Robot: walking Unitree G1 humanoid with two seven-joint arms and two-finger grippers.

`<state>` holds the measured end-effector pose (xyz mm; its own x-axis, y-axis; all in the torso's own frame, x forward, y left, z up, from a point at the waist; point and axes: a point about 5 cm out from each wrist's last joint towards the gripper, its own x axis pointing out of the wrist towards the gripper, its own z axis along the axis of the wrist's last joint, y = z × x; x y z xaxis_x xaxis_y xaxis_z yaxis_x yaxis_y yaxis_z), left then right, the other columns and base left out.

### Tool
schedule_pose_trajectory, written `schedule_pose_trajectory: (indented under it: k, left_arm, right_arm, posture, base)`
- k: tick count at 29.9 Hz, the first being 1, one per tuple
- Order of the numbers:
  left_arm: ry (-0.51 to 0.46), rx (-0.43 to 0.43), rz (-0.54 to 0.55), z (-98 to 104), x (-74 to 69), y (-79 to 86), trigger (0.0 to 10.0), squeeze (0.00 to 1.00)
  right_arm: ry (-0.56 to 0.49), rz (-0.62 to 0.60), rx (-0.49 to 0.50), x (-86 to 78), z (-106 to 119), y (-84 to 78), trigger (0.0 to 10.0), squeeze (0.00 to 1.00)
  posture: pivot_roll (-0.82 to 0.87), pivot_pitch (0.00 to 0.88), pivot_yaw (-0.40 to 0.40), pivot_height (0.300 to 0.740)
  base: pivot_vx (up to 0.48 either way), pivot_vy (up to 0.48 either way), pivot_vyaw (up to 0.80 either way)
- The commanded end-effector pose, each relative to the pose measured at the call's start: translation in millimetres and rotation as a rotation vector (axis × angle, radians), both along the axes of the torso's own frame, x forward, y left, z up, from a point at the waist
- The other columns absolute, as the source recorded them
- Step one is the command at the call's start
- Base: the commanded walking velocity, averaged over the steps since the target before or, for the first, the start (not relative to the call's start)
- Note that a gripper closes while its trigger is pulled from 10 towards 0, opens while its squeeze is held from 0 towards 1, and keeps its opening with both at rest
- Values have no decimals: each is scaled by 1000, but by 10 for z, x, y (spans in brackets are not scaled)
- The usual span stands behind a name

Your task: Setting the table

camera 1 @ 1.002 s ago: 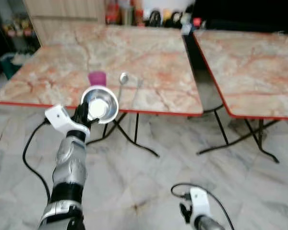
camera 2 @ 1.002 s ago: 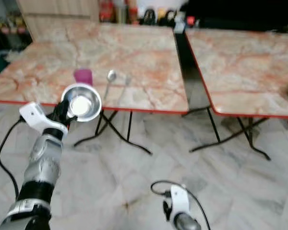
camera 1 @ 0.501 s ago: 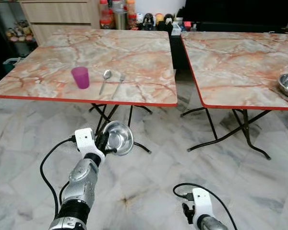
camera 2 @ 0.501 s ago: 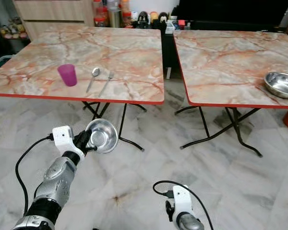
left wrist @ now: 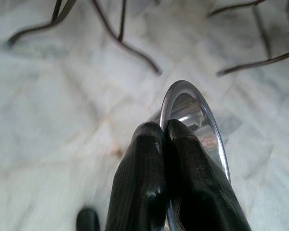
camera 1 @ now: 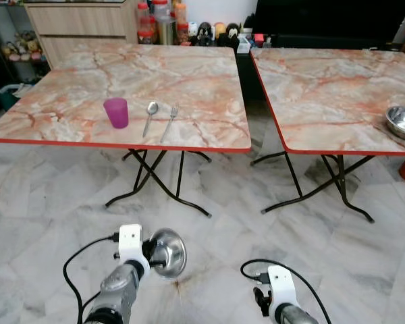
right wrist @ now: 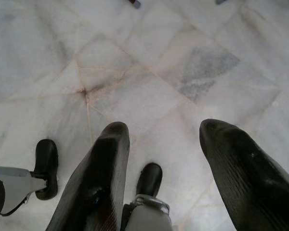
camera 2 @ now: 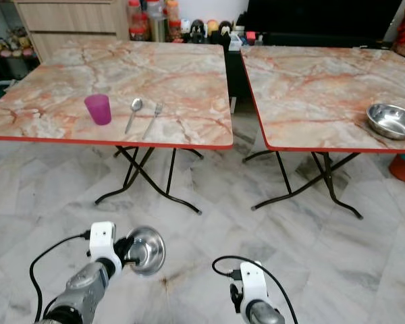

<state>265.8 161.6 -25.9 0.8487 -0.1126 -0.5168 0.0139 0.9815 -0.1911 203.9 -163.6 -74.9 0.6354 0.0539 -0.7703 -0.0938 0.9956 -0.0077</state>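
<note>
My left claw (left wrist: pixel 164 159) is clenched on the rim of a steel bowl (camera 1: pixel 167 252), held low above the marble floor, tipped on edge with its mouth facing right and up. My right claw (right wrist: pixel 168 163) hangs released. I should level it and carry it to the tabletop (camera 1: pixel 189 81), beside the purple cup (camera 1: pixel 116 112), spoon (camera 1: pixel 150 113) and fork (camera 1: pixel 170 118), whose long axes run front to back.

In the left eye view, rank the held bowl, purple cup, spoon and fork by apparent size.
1. Held bowl, though nearness to the camera inflates it.
2. Purple cup.
3. Spoon and fork look alike.
</note>
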Motion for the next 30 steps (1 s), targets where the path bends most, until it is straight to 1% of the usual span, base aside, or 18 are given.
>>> schedule_pose_trajectory:
  k: [1,2,4,5,7,13,21,23,24,27,30]
  left_arm:
    - [82,25,19,-137,-146,34,10000,0]
    - [82,25,19,-137,-146,34,10000,0]
    - [121,17,33,-219,-246,31,10000,0]
    - [121,17,33,-219,-246,31,10000,0]
    - [158,16,57,-282,-328,35,10000,0]
    - [186,23,64,-324,-382,49,10000,0]
    - [193,24,80,-329,-389,79,10000,0]
    - [188,26,89,-325,-387,95,10000,0]
    - [173,9,109,-312,-373,105,10000,0]
    - [152,-18,133,-291,-349,112,10000,0]
    - [140,-23,143,-282,-342,120,10000,0]
  right_arm:
    - [-3,18,-14,17,10,-9,10000,0]
    - [-3,18,-14,17,10,-9,10000,0]
    - [-8,-1,-3,28,17,-23,10000,0]
    - [-8,-1,-3,28,17,-23,10000,0]
    - [-9,-14,3,34,22,-42,10000,0]
    - [-6,-17,7,21,15,-45,10000,0]
    - [-6,8,-13,13,12,-48,10000,0]
    - [-12,8,-9,23,17,-35,10000,0]
    - [-9,-14,8,19,14,-32,10000,0]
    - [-8,-13,6,20,14,-34,10000,0]
    - [-7,-7,3,24,16,-36,10000,0]
  posture:
    - [111,83,-38,740]
    - [111,83,-38,740]
    - [101,83,-35,740]
    - [101,83,-35,740]
    - [98,82,-37,740]
    - [98,84,-37,740]
    - [98,84,-37,740]
    - [96,84,-32,740]
    - [99,85,-33,740]
    - [105,85,-38,740]
    - [105,88,-40,740]
  base:
    - [330,0,506]
    - [330,0,506]
    - [330,0,-253]
    - [334,0,0]
    - [332,0,0]
    - [334,0,0]
    - [334,0,0]
    - [336,0,641]
    - [334,0,0]
    - [336,0,0]
    - [339,0,0]
